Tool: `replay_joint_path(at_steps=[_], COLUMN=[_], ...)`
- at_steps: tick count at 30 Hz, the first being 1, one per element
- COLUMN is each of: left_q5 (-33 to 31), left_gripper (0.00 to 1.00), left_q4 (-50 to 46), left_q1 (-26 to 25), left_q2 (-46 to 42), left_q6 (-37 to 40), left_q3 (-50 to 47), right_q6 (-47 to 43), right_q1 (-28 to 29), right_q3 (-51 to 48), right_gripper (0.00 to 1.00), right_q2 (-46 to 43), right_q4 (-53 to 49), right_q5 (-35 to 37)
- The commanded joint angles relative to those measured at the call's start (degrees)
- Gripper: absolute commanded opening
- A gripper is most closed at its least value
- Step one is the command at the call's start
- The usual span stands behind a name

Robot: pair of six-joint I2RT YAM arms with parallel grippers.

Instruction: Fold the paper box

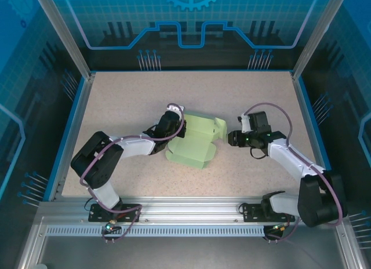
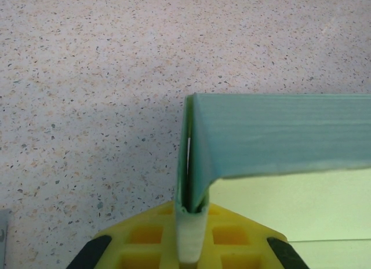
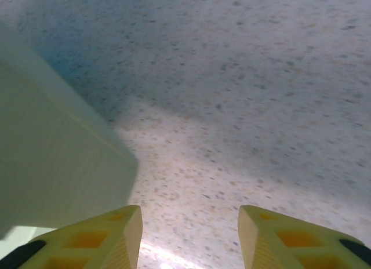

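Top external view: one paper box (image 1: pixel 194 144) lies partly folded at the middle of the table (image 1: pixel 116 95), between the two grippers. The left gripper (image 1: pixel 168 131) is clamped on the box's left side; the left wrist view shows a doubled panel of the card standing upright in its grip. The right gripper (image 1: pixel 231 138) sits just beside the box's right flap, jaws spread with nothing between them; in the right wrist view the card lies to the left of the gap, not in it. The step in hand appears to be raising the side walls. To do it well, use the left clamp as a firm anchor. Bring the right jaws around the flap edge, grip close to the crease, and turn the flap along its scored line without dragging the base. Count: one box, two grippers, one table.
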Motion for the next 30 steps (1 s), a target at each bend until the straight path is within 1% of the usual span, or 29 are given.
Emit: replay_joint_path(at_steps=[1,7,12,16,21,26,30], left_q5=[0.35,0.52,0.73,1.07,1.2,1.42,1.86], left_gripper=[0.09,0.09,0.08,0.09,0.09,0.08,0.09], left_q4=[-0.7,-0.77,-0.62,-0.59,-0.93,-1.16,-1.37], left_q1=[-0.42,-0.41,-0.46,-0.46,-0.44,-0.43,-0.53], left_q2=[-1.82,-1.82,-1.73,-1.65,-1.82,-2.09,-2.0], left_q6=[-0.68,-0.71,-0.99,-1.17,-1.08,-1.17,-1.28], left_q3=[1.45,1.44,1.33,1.32,1.34,1.31,1.55], right_q6=[-0.56,-1.72,-3.59,-4.55,-5.77,-6.6,-7.04], right_q1=[1.9,3.99,6.6,7.17,8.07,9.15,11.18], right_q3=[-0.18,1.36,3.15,4.34,5.01,5.25,5.82], right_gripper=[0.48,0.43,0.43,0.41,0.41,0.41,0.38], right_q2=[1.3,3.58,5.62,7.13,8.25,8.7,9.01], right_q4=[6.69,9.38,10.22,11.33,13.65,16.02,17.29], right_q5=[-4.23,-6.47,-5.56,-4.97,-5.29,-3.37,1.28])
